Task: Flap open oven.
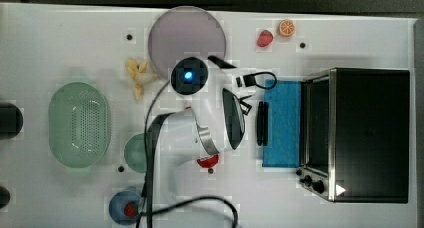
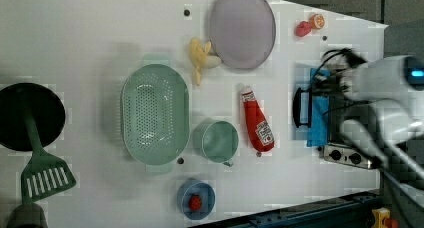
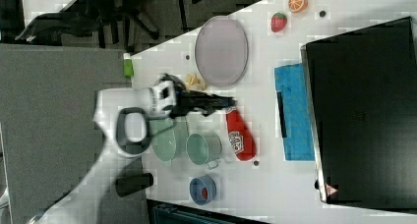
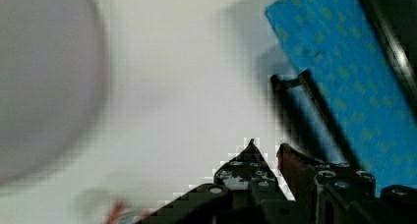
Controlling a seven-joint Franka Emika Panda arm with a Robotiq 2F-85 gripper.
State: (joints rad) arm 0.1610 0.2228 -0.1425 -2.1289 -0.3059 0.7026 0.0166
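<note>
The oven (image 1: 370, 133) stands at the right end of the white desk (image 1: 60, 48) in the top view, a big black metal box that looks heavy and stiff enough to stay put when its front is worked. Its door (image 1: 282, 123) already lies flapped down flat toward the middle of the desk, blue-tinted glass face up; glass is smooth and breakable, so it is a poor place to push or pinch. The dark bar handle (image 1: 262, 123) along the door's free edge is the sensible hold: rigid, narrow, standing clear of the pane, and far from the hinge, where the least force swings the panel. The knobs (image 1: 312, 182) sit at the oven's front corner, apart from the door. The pincer (image 4: 265, 153) hangs just beside the handle, apart from it, its jaws nearly together with a narrow gap and nothing between them. By the look of it, the opening is done.
</note>
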